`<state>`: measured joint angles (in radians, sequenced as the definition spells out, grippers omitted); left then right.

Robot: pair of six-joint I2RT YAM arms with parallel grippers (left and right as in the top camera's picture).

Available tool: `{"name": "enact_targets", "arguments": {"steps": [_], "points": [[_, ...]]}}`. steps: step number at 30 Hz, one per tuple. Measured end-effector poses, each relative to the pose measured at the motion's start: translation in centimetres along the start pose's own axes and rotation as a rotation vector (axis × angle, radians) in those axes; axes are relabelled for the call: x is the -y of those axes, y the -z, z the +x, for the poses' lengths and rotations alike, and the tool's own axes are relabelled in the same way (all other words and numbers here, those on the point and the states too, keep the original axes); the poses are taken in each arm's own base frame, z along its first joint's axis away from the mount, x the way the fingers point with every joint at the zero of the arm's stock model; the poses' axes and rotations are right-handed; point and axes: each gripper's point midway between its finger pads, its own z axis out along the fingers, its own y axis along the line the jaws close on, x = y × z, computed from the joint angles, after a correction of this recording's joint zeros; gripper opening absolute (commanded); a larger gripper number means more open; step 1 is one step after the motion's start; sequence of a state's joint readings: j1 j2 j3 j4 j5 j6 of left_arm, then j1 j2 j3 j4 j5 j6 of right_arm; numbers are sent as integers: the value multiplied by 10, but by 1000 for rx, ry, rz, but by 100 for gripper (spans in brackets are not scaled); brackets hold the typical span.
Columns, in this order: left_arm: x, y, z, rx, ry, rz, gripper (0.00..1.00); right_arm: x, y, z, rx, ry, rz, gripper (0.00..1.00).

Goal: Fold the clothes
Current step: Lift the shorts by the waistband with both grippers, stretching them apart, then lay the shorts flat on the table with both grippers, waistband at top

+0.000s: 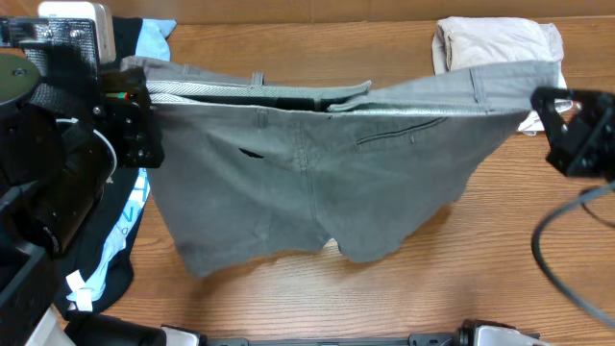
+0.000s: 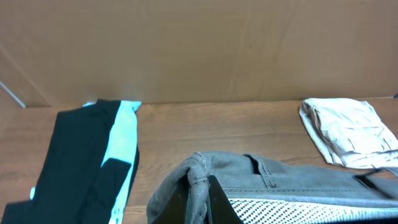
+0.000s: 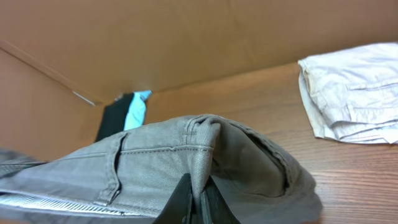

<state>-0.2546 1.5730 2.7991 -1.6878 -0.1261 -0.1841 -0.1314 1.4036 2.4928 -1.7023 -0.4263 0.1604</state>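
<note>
**Item 1.** Pair of plain taupe-grey cloth shorts (image 1: 307, 183) with waistband, belt loops and welt pockets. Located mid-desk, spread wide between the two arms. The waistband runs along the far side and the legs fall toward the near edge. Whether the hems touch the desk cannot be told.

**Item 2.** Left pincer (image 2: 198, 190). Clamped tight on the left end of the waistband, with the cloth bunched between the dark fingers (image 2: 217, 205).

**Item 3.** Right pincer (image 3: 196, 190). Clamped tight on the right end of the waistband, with a fold of grey cloth rising over the fingers (image 3: 180, 202).

**Item 4.** Folded pale beige cloth shorts (image 1: 495, 43). Located at the far right of the desk, just behind the right end of the grey waistband. A small stack, lying flat.

**Item 5.** Black garment with light-blue panels (image 1: 120, 231). Located on the left side of the desk, lying flat. Partly under the left arm and partly under the left edge of the grey shorts.

**Item 6.** Brown wood-grain desk (image 1: 384, 298). Carries all the above.

**Item 7.** Plain brown board wall (image 2: 186, 50). Stands along the far edge of the desk.
</note>
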Motion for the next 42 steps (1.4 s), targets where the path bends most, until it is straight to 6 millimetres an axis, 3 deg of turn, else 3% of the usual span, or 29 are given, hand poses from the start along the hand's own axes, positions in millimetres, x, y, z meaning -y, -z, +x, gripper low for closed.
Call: {"name": "enact_targets", "arguments": {"steps": [5, 10, 14, 17, 19, 24, 28, 33, 35, 37, 38, 42], "points": [[-5, 15, 8, 2, 32, -12, 4, -17, 46, 22, 78, 9, -16, 4], [-13, 58, 25, 35, 73, 4, 4, -29, 86, 54, 144, 25, -33, 4], [-19, 75, 45, 23, 109, 1, 4, -26, 80, 64, 107, 9, -38, 4], [-21, 68, 61, -33, 139, -13, 4, -17, 59, 67, 31, -27, -28, 4], [-21, 50, 73, -102, 159, -34, 4, -9, 42, 64, -19, -48, -15, 4], [-20, -12, 106, -303, 185, -107, 4, 17, -26, 47, -178, -93, 1, 4], [-21, -70, 122, -394, 187, -173, 4, 42, -100, 41, -322, -119, 12, 4], [-28, -145, 137, -443, 158, -271, 4, 77, -199, 58, -499, -122, 67, 4], [-31, -182, 141, -441, 146, -307, 4, 94, -243, 65, -535, -112, 89, 4], [-32, -214, 145, -436, 137, -332, 4, 104, -270, 69, -546, -102, 103, 4], [-32, -232, 145, -426, 132, -342, 4, 113, -296, 71, -541, -87, 111, 4], [-36, -311, 151, -368, 111, -371, 4, 132, -349, 72, -500, -51, 126, 4]]}}
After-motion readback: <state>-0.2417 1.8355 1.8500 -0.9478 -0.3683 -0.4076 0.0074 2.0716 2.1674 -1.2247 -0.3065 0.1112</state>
